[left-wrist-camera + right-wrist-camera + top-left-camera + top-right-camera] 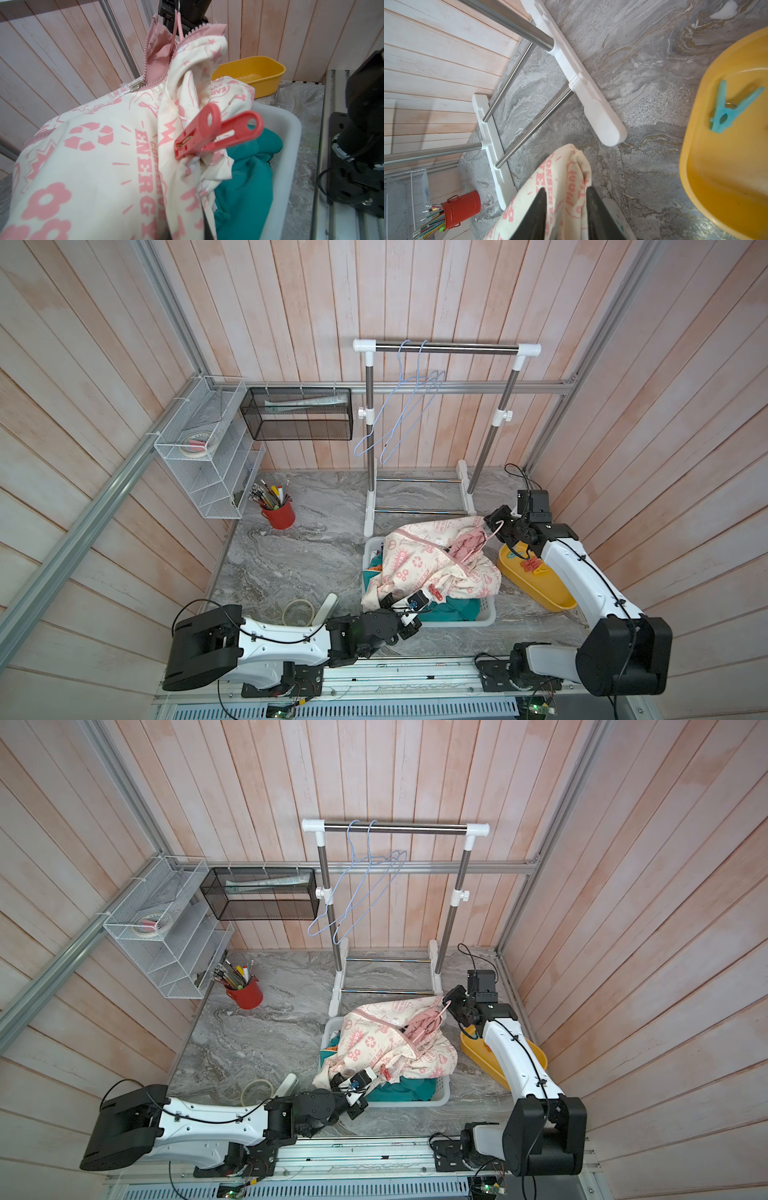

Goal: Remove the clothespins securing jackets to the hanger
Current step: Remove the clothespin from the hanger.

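We are seeing soft matt cloth in the cream jacket [93,166], its pink print looking flat and its zipper pull [136,85] glinting like metal. The coral clothespin [218,133] is showing smooth, faintly glossy plastic, and so is the yellow tub [259,72]. The rack's tubes [517,27] are gleaming as polished metal above matt white plastic feet [591,99], and the worktop [643,72] is looking like grey veined stone.

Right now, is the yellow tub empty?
No, a teal clothespin lies inside the yellow tub.
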`<state>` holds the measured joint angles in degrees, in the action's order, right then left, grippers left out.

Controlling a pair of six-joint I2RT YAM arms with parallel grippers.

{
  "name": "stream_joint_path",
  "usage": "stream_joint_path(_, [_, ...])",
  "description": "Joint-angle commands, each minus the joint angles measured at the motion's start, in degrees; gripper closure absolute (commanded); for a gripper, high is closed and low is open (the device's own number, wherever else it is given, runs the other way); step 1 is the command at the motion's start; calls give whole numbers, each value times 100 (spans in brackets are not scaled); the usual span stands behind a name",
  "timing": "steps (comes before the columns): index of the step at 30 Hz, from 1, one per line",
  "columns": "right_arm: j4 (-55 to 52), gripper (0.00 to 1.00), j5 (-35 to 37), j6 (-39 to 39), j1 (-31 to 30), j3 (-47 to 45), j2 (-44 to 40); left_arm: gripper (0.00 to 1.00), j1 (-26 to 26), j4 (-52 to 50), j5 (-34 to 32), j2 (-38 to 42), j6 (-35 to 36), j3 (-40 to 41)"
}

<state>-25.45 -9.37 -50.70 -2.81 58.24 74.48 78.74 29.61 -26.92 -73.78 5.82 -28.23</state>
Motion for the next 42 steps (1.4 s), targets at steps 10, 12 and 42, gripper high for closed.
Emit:
stream_joint_path(10, [-44, 86, -38, 125, 91, 136, 113, 100, 78, -124, 66, -146, -16, 116])
stream_joint_path(12, [-35, 91, -61, 117, 96, 119, 95, 100, 74, -144, 9, -146, -37, 116])
stream_joint_path(42, [102, 100, 240, 841, 1877, -186, -326, 100, -32, -859, -21, 311, -507, 90])
